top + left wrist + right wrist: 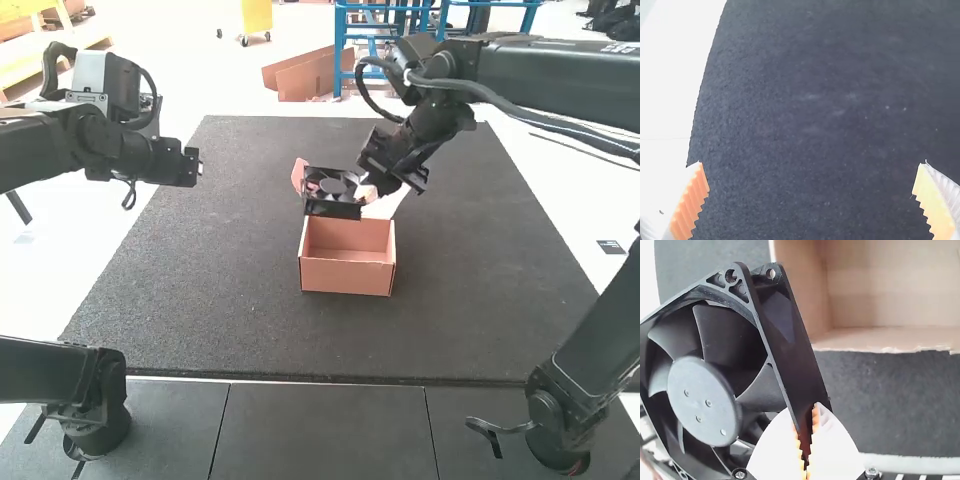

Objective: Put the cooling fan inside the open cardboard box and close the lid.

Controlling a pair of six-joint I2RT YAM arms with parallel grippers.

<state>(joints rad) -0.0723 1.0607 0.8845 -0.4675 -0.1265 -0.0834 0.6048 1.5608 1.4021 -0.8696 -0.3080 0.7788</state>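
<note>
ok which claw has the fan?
The right claw: shut on the cooling fan by its frame edge, at the open cardboard box. The left claw is open, empty, over bare mat.

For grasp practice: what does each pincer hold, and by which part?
The right pincer grips the cooling fan by its frame edge; the left pincer, open, holds nothing.

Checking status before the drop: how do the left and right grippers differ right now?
The left gripper is open and empty over bare mat; the right gripper is shut on the cooling fan, raised at the back of the cardboard box. Both have orange pads.
</note>
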